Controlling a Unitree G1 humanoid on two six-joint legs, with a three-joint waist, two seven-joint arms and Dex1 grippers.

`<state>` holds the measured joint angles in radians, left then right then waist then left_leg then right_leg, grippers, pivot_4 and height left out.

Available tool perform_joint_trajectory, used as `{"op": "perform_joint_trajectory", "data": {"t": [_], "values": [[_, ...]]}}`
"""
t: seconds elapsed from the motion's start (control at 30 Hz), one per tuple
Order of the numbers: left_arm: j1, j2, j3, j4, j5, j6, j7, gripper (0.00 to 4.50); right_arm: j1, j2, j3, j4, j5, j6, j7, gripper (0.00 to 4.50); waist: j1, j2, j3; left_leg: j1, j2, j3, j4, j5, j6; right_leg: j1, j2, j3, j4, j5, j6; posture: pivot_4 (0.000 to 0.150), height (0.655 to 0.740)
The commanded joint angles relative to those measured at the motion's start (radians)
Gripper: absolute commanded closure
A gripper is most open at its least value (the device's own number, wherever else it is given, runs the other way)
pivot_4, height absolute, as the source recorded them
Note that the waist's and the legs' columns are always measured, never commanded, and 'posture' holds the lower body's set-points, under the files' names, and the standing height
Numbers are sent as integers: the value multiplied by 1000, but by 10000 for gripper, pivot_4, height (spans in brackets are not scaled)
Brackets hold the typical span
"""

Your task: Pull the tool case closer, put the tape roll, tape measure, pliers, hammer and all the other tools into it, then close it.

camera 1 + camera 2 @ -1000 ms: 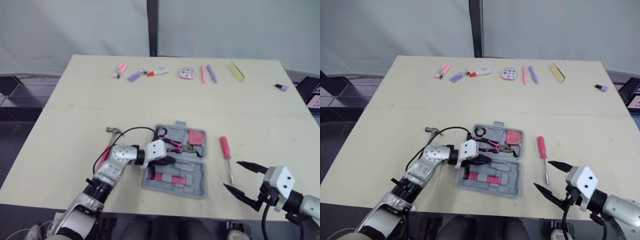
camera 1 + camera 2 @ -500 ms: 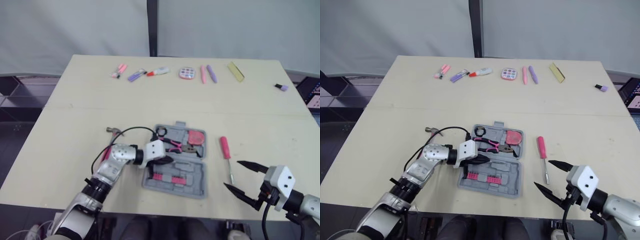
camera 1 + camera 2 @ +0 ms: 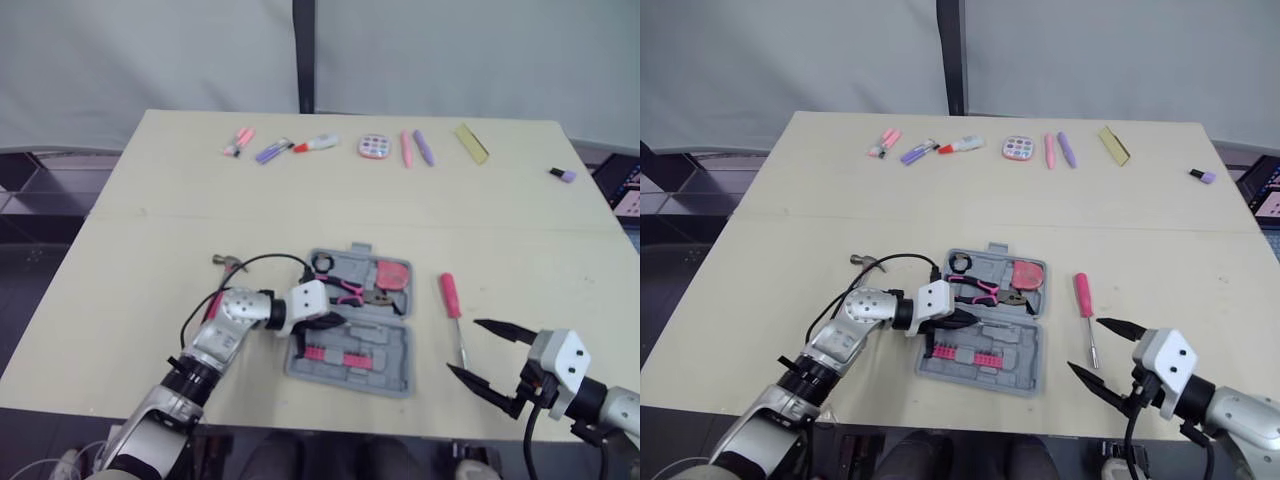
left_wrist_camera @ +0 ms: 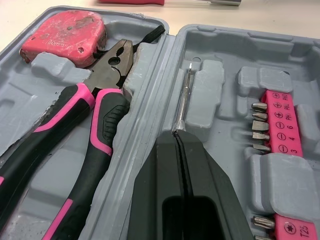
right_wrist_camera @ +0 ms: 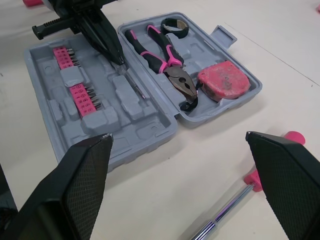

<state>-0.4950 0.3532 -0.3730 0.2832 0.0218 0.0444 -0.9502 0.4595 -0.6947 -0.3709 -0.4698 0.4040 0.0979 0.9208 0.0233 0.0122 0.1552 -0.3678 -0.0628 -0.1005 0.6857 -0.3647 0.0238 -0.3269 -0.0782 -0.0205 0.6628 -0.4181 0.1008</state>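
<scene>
Pincer of left arm clamps thin shaft inside tool case.

Your pale table carries the open grey tool case near its front. A pink screwdriver lies just right of it and a hammer to its left. What look like pens line the far edge.

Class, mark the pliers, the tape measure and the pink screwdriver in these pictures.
pliers (image 4: 100,107): left wrist view, black grip of a handle.
tape measure (image 5: 222,80): right wrist view, top of its red body.
screwdriver (image 3: 452,298): left eye view, pink handle.
</scene>
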Motion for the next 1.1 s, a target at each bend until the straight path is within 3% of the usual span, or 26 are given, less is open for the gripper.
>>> {"op": "perform_joint_trajectory", "data": {"t": [0.03, 1.1], "values": [[10, 3, -21, 7, 35, 21, 10, 44768, 8, -4, -36, -18, 9, -1, -8, 0, 0, 0, 0, 0, 0, 0, 0, 0, 0, 0, 0, 0, 0, 0, 0, 1500, 7134], [26, 15, -95, 64, 116, 42, 16, 44768, 37, -4, -48, -33, 11, -4, -4, 0, 0, 0, -19, 4, 0, 0, -2, 0, 0, 3, -1, 2, -1, 0, 0, 1500, 7134]]}}
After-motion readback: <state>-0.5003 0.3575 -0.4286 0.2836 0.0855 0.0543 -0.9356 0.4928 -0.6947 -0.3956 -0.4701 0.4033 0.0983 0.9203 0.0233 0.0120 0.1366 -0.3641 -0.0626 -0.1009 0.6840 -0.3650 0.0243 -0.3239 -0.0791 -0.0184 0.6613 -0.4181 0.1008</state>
